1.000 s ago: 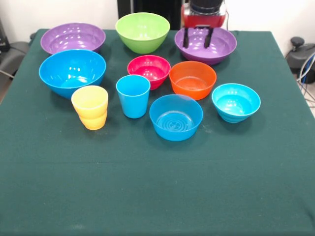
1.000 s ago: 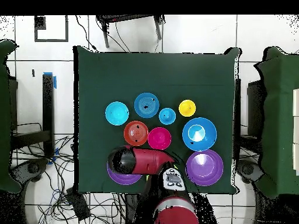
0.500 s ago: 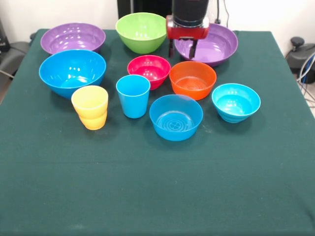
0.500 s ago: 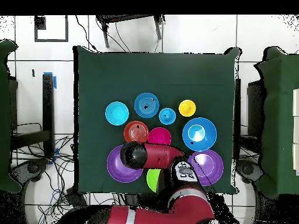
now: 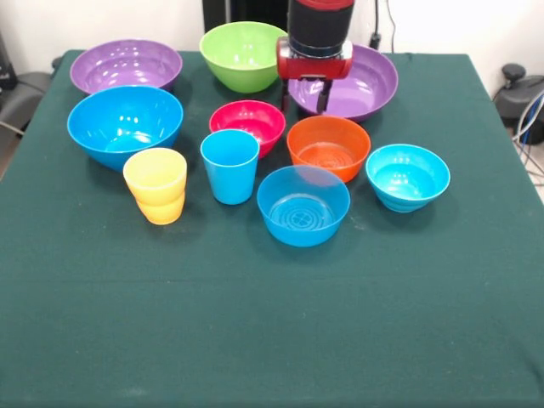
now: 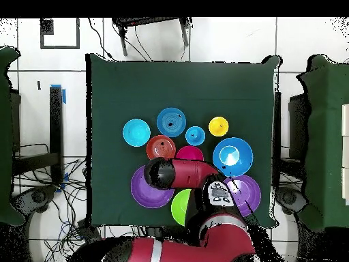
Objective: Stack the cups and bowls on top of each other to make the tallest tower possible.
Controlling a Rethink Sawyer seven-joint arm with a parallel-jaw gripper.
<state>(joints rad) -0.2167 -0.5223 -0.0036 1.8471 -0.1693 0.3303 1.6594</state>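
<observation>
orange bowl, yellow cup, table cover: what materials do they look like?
Orange bowl: probably glossy moulded plastic; bright highlights on its rim and inside, thin even wall.
Yellow cup: likely plastic too, duller sheen, with a moulded ridge round its waist.
Table cover: looks like dark green cloth; matte, no reflections, draped over the table's edges in the overhead view. Exact fabric cannot be told.

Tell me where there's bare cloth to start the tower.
Free: the wide near strip of table in front of the yellow cup and ringed blue bowl, plus the margin right of the small blue bowl. Crowded: the far half, where the gripper hangs.
</observation>
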